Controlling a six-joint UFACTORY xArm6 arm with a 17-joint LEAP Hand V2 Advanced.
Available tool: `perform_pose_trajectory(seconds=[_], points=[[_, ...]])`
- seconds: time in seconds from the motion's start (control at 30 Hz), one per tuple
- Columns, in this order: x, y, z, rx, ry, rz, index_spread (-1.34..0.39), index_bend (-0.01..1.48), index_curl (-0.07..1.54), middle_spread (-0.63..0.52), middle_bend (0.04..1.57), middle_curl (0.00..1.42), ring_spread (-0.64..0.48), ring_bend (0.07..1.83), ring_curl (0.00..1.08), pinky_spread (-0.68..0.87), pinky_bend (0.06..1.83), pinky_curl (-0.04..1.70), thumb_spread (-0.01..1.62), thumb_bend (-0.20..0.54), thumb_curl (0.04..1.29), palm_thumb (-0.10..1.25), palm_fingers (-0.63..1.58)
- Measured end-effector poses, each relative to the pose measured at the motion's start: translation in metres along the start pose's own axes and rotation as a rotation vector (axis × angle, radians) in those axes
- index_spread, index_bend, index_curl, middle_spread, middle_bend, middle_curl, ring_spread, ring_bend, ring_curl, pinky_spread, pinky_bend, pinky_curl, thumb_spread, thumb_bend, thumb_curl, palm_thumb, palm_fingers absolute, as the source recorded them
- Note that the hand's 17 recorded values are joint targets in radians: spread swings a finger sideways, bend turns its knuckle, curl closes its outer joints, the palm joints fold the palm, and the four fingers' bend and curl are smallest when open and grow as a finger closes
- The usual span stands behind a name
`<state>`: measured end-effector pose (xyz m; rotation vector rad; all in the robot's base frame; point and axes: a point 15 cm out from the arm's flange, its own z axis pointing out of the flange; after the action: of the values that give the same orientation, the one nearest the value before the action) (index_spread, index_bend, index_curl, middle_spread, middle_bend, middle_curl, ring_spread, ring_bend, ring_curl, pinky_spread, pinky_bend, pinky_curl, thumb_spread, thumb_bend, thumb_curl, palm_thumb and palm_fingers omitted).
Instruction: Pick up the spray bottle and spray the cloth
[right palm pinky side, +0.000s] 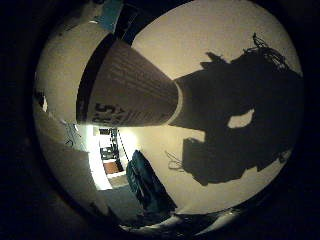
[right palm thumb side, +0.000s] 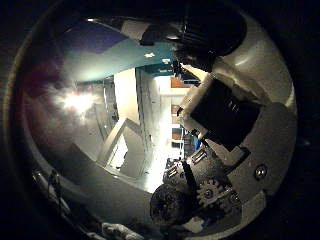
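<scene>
The spray bottle (right palm pinky side: 130, 90) fills much of the little finger side palm view, so it is close to the palm. Its body is greyish with dark print and has a white rim at the base. The base meets its own shadow on the white table (right palm pinky side: 215, 30), so the bottle seems to stand there. A dark blue-teal cloth (right palm pinky side: 146, 186) lies crumpled on the table near its edge, a short way from the bottle. White, black and geared parts of my right hand (right palm thumb side: 220, 125) show in the thumb side view. The bottle's spray head is out of sight.
The hand's large shadow (right palm pinky side: 240, 120) falls on the table beside the bottle's base. Past the table edge is a lit room with shelves (right palm pinky side: 111, 150). The thumb side view looks into the room, at a bright lamp (right palm thumb side: 77, 102) and pale walls.
</scene>
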<state>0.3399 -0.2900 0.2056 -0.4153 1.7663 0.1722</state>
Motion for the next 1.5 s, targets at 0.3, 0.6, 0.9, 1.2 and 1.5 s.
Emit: perform_pose_trajectory(seconds=[0.3,0.6,0.9,1.2,1.5], points=[[-0.021,-0.019,-0.006,0.010,-0.025,-0.045,-0.18,1.11,0.70,-0.06,1.27,0.65,-0.16,1.42,0.59,-0.18,1.50,0.44,0.90,-0.012,0.54,1.13,1.24],[-0.081,-0.026,-0.015,-0.083,-0.060,-0.190,-0.17,1.14,0.70,-0.06,1.31,0.62,-0.16,1.45,0.59,-0.16,1.49,0.53,0.90,-0.014,0.64,1.11,1.22],[-0.139,-0.007,-0.044,-0.280,0.069,-0.437,-0.17,1.15,0.69,-0.06,1.33,0.60,-0.16,1.45,0.59,-0.18,1.45,0.59,0.92,-0.014,0.69,1.10,1.22],[-0.179,0.014,-0.064,-0.429,0.157,-0.573,-0.17,1.16,0.68,-0.06,1.34,0.59,-0.16,1.46,0.59,-0.18,1.42,0.65,0.93,-0.014,0.71,1.09,1.22],[-0.195,0.043,-0.051,-0.600,0.274,-0.708,-0.17,1.16,0.68,-0.06,1.34,0.58,-0.15,1.46,0.59,-0.19,1.39,0.68,0.93,-0.014,0.73,1.09,1.22]])
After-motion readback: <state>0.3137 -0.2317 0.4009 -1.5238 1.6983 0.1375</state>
